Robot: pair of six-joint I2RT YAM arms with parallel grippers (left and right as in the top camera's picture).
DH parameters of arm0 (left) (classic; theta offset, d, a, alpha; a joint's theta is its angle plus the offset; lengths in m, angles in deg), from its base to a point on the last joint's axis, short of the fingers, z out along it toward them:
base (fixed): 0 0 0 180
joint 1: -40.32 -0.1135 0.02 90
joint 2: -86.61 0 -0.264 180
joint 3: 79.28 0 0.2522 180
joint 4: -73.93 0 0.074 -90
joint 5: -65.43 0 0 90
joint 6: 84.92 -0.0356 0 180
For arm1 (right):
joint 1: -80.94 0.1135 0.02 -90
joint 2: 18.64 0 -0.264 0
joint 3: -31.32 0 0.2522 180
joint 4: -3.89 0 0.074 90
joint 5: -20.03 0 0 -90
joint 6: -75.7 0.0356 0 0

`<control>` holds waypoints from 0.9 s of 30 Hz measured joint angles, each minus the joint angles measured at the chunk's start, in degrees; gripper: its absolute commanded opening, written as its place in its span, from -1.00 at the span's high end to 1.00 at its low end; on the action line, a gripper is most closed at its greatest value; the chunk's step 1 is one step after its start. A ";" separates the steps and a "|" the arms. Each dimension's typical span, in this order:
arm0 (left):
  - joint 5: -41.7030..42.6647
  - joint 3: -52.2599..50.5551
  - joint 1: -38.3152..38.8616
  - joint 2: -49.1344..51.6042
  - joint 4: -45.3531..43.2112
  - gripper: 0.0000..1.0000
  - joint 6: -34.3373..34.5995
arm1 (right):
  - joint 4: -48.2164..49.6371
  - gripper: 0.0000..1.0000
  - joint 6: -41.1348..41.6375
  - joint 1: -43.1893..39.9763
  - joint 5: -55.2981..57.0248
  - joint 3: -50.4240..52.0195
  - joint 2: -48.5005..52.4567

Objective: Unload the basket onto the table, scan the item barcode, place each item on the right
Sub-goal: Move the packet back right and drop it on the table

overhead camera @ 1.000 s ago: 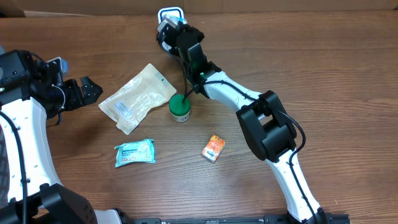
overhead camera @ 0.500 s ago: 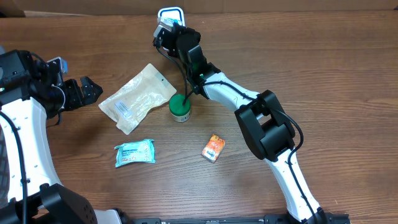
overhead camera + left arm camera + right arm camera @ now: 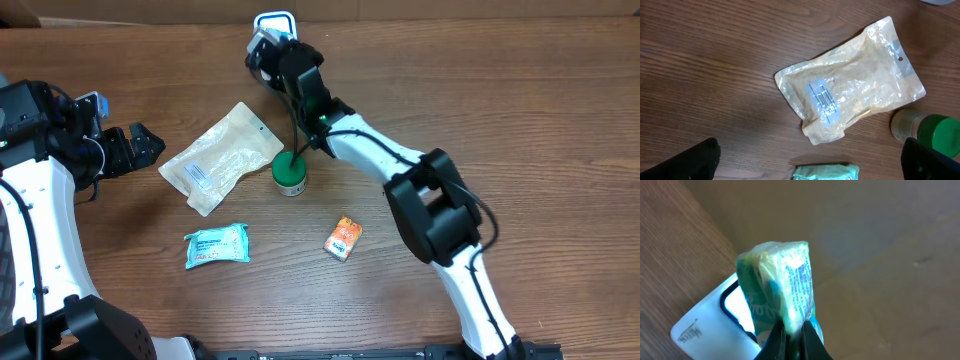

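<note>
One green-white packet point(image 3: 782, 275), pinched in right gripper point(image 3: 792, 330), held at white scanner point(image 3: 274, 22), 12 o'clock; scan seemingly underway, set-down left. Left gripper point(image 3: 140, 147) wide, empty, 9 o'clock.

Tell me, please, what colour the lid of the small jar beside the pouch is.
The lid is green, clearest in the overhead view.
</note>
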 measured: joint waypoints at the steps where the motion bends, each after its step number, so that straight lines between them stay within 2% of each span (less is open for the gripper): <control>1: -0.02 0.00 0.00 0.00 -0.02 -0.99 0.00 | -3.58 0.92 2.40 0.04 0.02 0.13 -2.47; 6: -0.02 -0.02 0.00 0.00 -0.02 -0.99 0.00 | -16.48 0.92 14.47 0.00 -0.46 0.15 -13.64; 13: 0.00 -0.04 0.00 0.00 0.00 -0.99 0.00 | -43.43 0.92 36.04 -3.15 -3.98 -0.28 -32.63; 19: 0.00 -0.07 0.00 -0.02 0.00 -0.99 0.00 | -70.20 0.92 52.72 -11.15 -7.37 -0.98 -38.14; 23: 0.00 -0.07 0.00 -0.02 0.02 -0.99 0.00 | -78.75 0.92 57.92 -17.64 -10.84 0.15 -38.12; 27: 0.00 -0.07 0.00 -0.02 0.00 -0.99 0.00 | -81.50 0.92 61.59 -26.08 -16.41 5.31 -38.12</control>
